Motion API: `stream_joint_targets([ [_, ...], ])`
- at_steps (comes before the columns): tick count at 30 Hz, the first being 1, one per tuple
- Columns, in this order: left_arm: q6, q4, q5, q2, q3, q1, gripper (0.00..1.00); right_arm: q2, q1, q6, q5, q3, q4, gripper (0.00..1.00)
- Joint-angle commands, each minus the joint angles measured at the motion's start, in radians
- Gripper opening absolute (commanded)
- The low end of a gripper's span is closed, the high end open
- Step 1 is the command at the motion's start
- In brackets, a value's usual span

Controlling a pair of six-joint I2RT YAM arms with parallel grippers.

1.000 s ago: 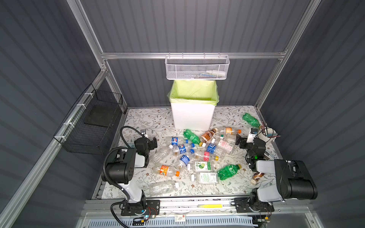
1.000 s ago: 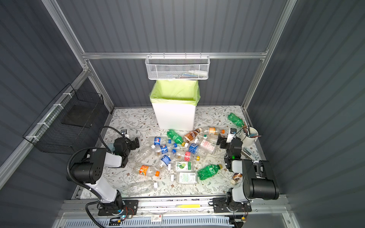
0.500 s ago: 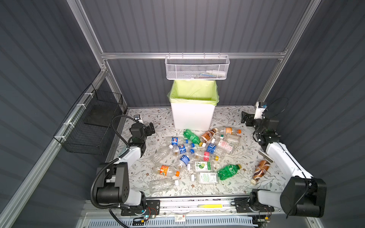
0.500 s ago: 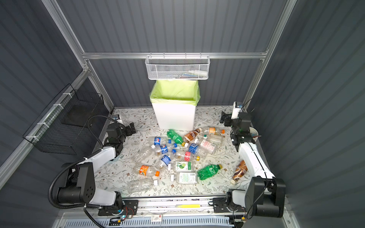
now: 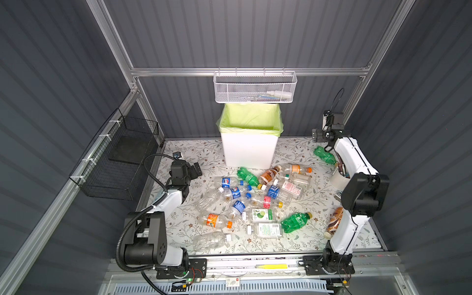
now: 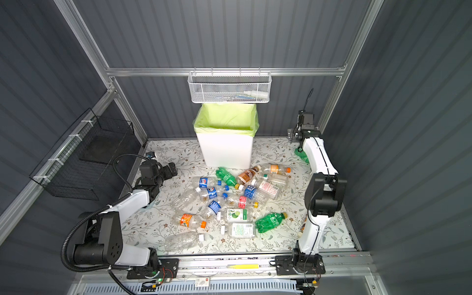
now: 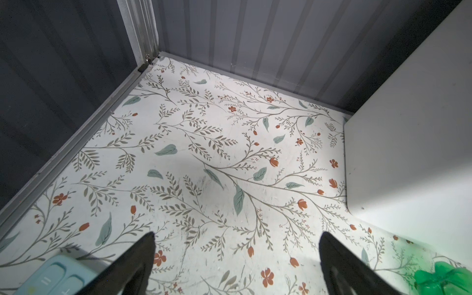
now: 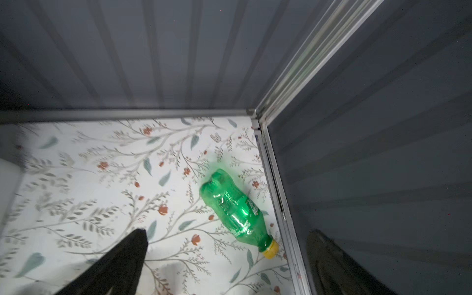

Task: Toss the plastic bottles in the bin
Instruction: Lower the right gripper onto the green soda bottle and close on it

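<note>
Evidently readying grasps, both jaws stand wide apart and empty: right gripper (image 8: 227, 232) aimed at the green bottle (image 8: 233, 209) in the table's (image 5: 178, 153) far right corner, left gripper (image 5: 197, 169) left of the bottles (image 5: 264, 201) heaped before the bin (image 5: 249, 150).

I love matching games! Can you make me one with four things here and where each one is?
Things:
1. bin
2. white mesh basket
3. black wire basket
4. green bottle in the right wrist view

Places:
A. lying at the far right
B. hanging at the left side
C. standing low at the back, in the middle
D. hanging high at the back

Pairs: 1-C, 2-D, 3-B, 4-A
</note>
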Motion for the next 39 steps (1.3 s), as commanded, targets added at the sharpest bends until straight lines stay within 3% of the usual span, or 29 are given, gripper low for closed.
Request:
stream_joint_targets([
  [1, -0.015, -0.027, 0.027, 0.017, 0.000, -0.001, 1.00, 0.070, -0.026, -0.067, 0.069, 0.117, -0.151, 0.99],
  [10, -0.009, -0.040, 0.027, 0.009, -0.011, -0.001, 1.00, 0.243, -0.037, -0.086, 0.088, 0.244, -0.234, 0.97],
  [19, -0.023, -0.046, 0.048, 0.008, -0.024, -0.001, 1.00, 0.311, -0.064, -0.096, -0.033, 0.287, -0.305, 0.96],
  [28, -0.025, -0.057, 0.061, 0.003, -0.024, -0.001, 1.00, 0.444, -0.078, -0.098, -0.077, 0.431, -0.391, 0.93],
  [39, -0.031, -0.069, 0.074, 0.023, -0.018, -0.001, 1.00, 0.505, -0.092, -0.116, -0.113, 0.465, -0.398, 0.86],
])
